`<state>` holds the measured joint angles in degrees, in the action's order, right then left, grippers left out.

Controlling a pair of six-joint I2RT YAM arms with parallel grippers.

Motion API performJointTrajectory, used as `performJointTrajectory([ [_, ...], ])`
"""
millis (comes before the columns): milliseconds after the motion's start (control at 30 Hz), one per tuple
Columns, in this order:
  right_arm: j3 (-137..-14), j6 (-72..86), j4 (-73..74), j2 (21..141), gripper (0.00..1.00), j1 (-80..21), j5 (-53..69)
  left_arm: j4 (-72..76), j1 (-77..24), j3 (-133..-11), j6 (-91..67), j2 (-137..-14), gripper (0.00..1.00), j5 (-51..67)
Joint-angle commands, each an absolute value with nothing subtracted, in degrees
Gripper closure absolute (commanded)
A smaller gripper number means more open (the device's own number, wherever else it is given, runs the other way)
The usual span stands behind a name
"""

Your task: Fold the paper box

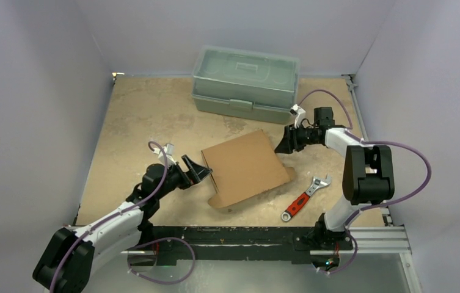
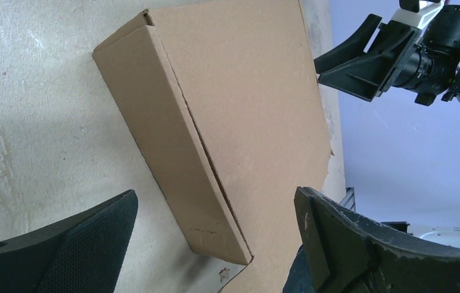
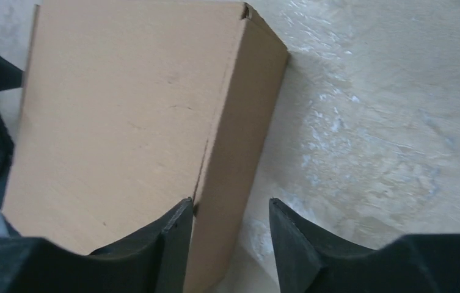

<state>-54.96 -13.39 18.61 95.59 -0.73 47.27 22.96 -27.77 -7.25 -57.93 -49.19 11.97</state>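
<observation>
The tan table bears the paper box, a toolbox and a wrench.

We read this as a robotics lab bench: plain pale walls close in a worn tan table on three sides. Two robot arms trailing purple cables are bolted to a metal rail along its near edge, and a wrench lies nearby.

the right gripper, its 2 fingers parted, sits astride the paper box at its side wall.
</observation>
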Motion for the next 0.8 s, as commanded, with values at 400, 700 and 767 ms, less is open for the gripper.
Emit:
performJointTrajectory([
  [400,-57.2,-12.3,20.3,102.2,0.48,0.7,56.3,32.8,-27.5,-5.3,-59.6,-54.4,0.01,14.0],
  [700,-56.9,-11.6,21.6,105.5,0.73,4.4,53.5,33.3,-27.5,-3.5,-61.3,-54.3,0.01,12.4],
  [767,-56.9,-11.5,21.7,105.9,0.75,4.6,53.5,33.6,-27.6,-3.5,-61.7,-54.5,0.01,12.2],
])
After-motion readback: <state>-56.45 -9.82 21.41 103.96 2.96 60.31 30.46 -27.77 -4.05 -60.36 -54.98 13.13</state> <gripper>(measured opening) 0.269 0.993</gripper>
